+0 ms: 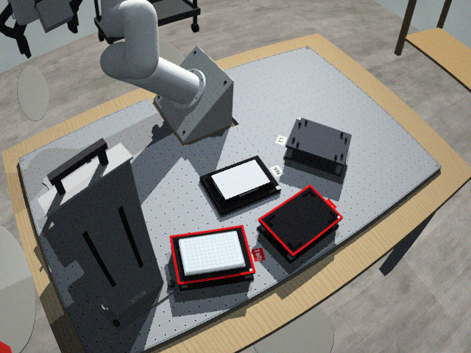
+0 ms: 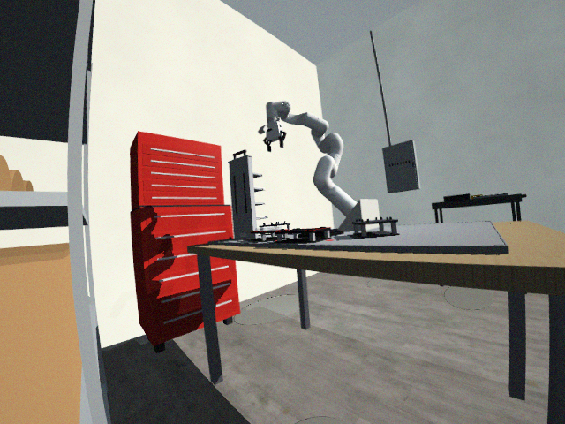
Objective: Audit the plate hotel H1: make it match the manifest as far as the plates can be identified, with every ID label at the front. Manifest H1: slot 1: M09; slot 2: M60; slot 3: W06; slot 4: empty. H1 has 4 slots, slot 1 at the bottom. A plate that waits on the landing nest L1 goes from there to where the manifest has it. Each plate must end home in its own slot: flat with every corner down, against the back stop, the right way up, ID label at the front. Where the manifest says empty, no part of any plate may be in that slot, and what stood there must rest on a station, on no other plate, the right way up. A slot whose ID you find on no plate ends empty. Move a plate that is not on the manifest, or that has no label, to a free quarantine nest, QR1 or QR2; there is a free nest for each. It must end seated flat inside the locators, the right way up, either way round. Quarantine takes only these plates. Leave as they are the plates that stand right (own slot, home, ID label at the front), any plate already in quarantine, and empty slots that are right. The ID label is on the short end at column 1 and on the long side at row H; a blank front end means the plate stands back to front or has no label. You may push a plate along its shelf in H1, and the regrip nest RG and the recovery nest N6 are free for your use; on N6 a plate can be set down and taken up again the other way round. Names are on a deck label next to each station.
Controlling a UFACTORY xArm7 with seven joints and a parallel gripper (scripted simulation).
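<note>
Deck: grey perforated breadboard (image 1: 342, 95) on a wood-topped table (image 1: 452, 178).
Plate hotel: tall dark tower (image 1: 95, 228) with a bar handle, at 8 o'clock in the top view — shelves show only as thin ledges from outside.
Plates: a smooth white rectangle (image 1: 240, 178) on a black nest at centre; a dimpled well plate (image 1: 211, 252) inside a red-rimmed nest at 6 o'clock.
Gripper (image 2: 274, 145): fingers fully spread, holding nothing (high above the tower, touching nothing).
</note>
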